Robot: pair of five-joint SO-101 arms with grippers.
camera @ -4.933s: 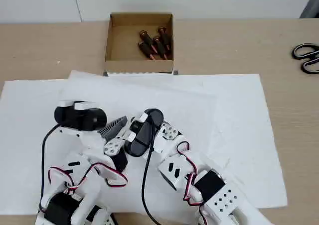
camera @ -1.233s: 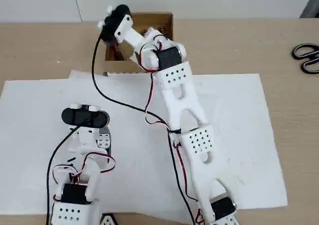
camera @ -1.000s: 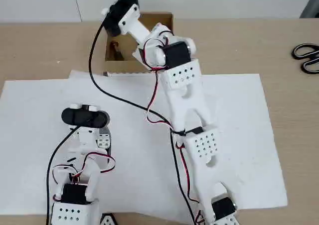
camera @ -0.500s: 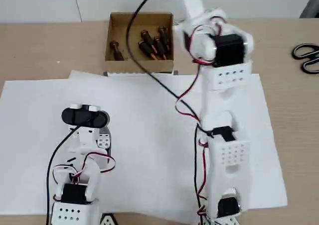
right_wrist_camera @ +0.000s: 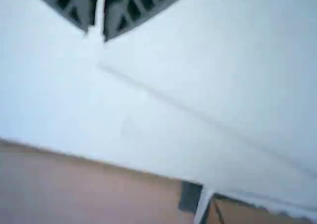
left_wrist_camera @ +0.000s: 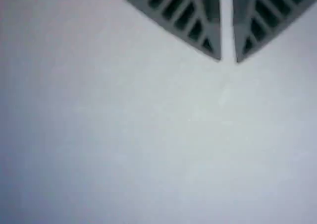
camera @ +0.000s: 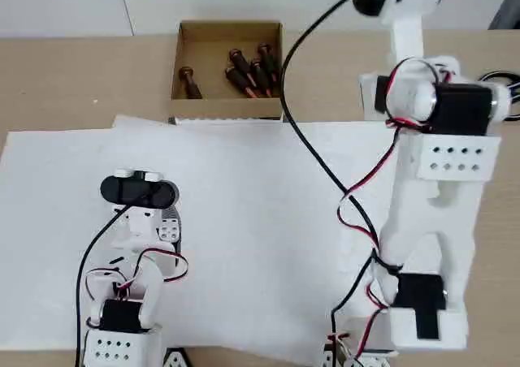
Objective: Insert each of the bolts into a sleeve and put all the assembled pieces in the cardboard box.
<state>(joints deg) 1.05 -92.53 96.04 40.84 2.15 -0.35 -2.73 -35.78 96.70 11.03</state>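
1. At the far side of the desk (camera: 81,75), in the high view, I see one cardboard box (camera: 227,107), open on top. Inside it I count five assembled pieces (camera: 250,71). Four lie bunched in the right half, touching or nearly so, and one lies apart by the left wall. One white paper sheet (camera: 268,213) covers the near part of the desk, just in front of the box. There are two arms. The left arm (camera: 134,245) sits folded low over the near left of the sheet. The right arm (camera: 435,172) stands tall on the right side, with its wrist end past the far edge of the desk and well apart from the box.

2. In the left wrist view, my left tool (left_wrist_camera: 228,60) has its two ribbed fingers clenched to a thin slit. Nothing is between them, and the white sheet lies behind the tips.

3. In the right wrist view, my right tool (right_wrist_camera: 96,34) looks the same: two fingers drawn together with a sliver of gap, gripping nothing. Behind them is a pale surface with a tan strip beyond it, too blurred for me to tell more.
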